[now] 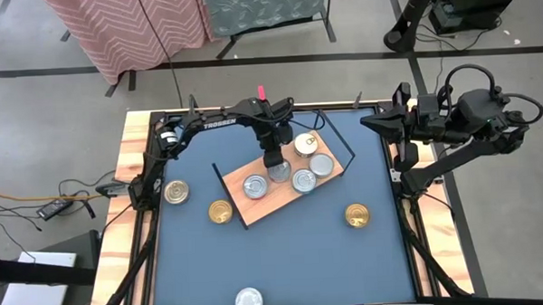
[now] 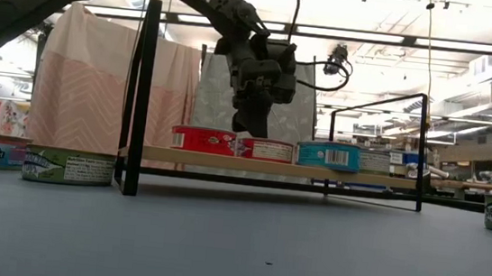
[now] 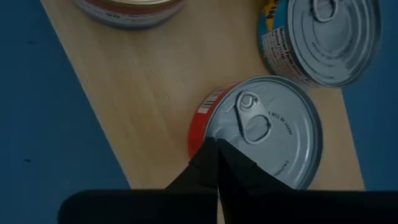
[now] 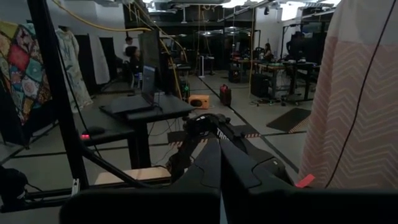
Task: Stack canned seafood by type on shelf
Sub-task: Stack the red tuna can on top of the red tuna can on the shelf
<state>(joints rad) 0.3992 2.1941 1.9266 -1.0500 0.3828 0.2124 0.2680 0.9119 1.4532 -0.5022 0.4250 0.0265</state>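
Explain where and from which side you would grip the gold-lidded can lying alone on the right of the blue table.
Grip the gold-lidded can across its low round side wall, coming straight down from above. It lies flat, lid up, with open blue table all round, so fingers probably fit on opposite sides.

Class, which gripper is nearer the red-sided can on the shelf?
Left. The left gripper, fingers shut, sits directly over the red-sided can; the right gripper waits at the table's far right edge.

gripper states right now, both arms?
Left gripper: closed, holding nothing, tips over the red-sided can on the shelf.
Right gripper: closed, empty, parked off the table's right edge.
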